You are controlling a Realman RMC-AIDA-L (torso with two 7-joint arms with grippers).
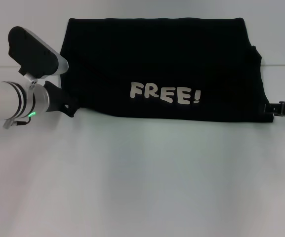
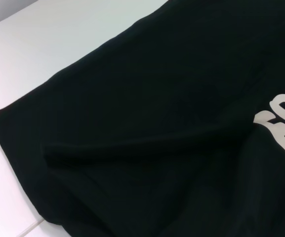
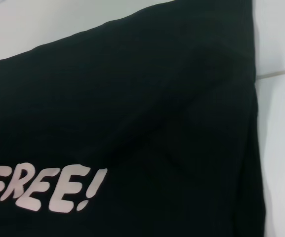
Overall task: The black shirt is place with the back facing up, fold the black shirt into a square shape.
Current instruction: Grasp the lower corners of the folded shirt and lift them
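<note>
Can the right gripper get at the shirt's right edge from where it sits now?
Probably yes. The right gripper sits at the near right corner of the black shirt, on the white table, with nothing between them.

One shirt [image 1: 157, 59] is lying on one counter [image 1: 142, 182], showing one "FREE!" print [image 1: 164, 93]. Two grippers are showing: left gripper [image 1: 69, 106] at the shirt's left edge, right gripper [image 1: 273, 109] at its right edge.
</note>
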